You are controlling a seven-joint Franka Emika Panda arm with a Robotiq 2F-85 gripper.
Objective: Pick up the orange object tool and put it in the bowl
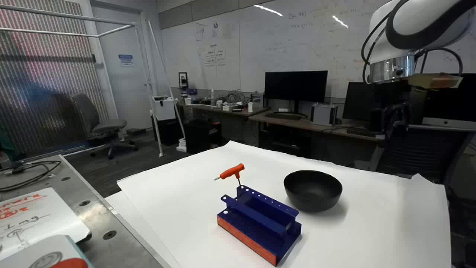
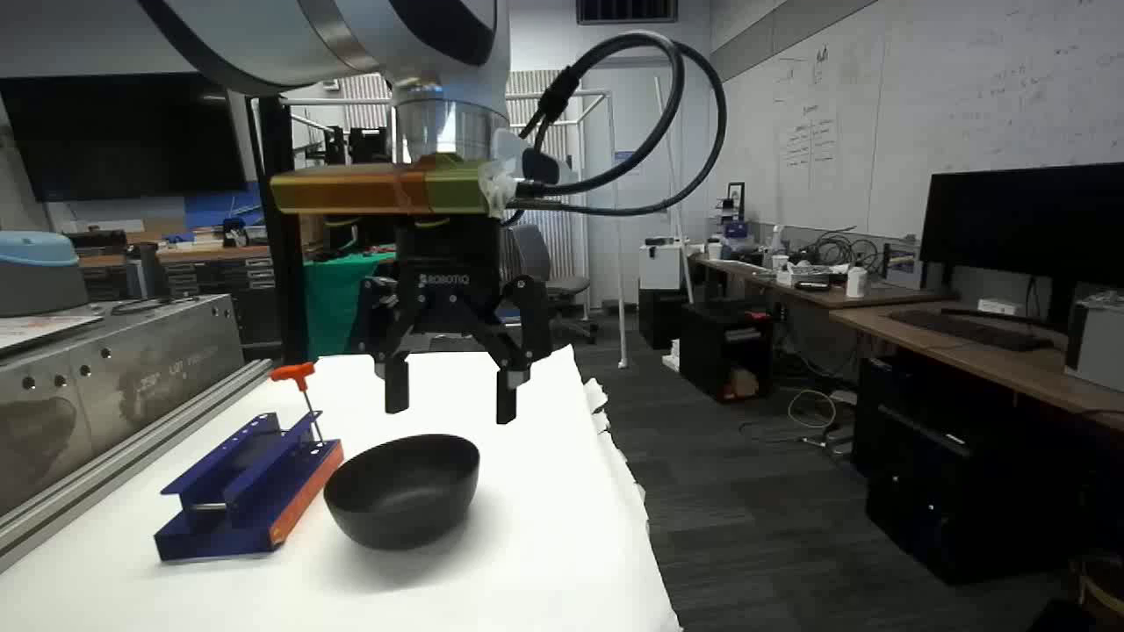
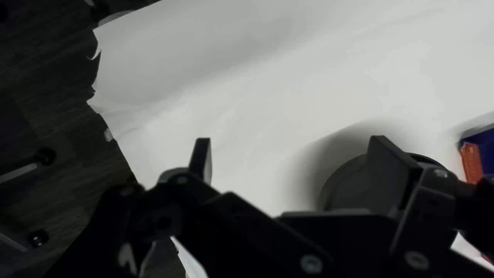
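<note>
The orange tool, with a T-shaped handle and a thin dark shaft, stands upright in one end of the blue rack in both exterior views [image 1: 232, 171] [image 2: 295, 376]. It is out of the wrist view. The black bowl [image 1: 313, 190] [image 2: 404, 496] stands on the white-covered table beside the rack. In the wrist view the bowl [image 3: 349, 183] is partly hidden behind a finger. My gripper [image 2: 451, 404] is open and empty, pointing down, above the table near the bowl. In the wrist view its fingers [image 3: 293, 154] are wide apart with nothing between them.
The blue rack [image 1: 260, 217] [image 2: 250, 487] with an orange base side lies next to the bowl; its corner shows in the wrist view [image 3: 484, 148]. A metal bench [image 1: 96, 212] runs along one table side. The white sheet's ragged edge [image 3: 101, 100] borders the dark floor.
</note>
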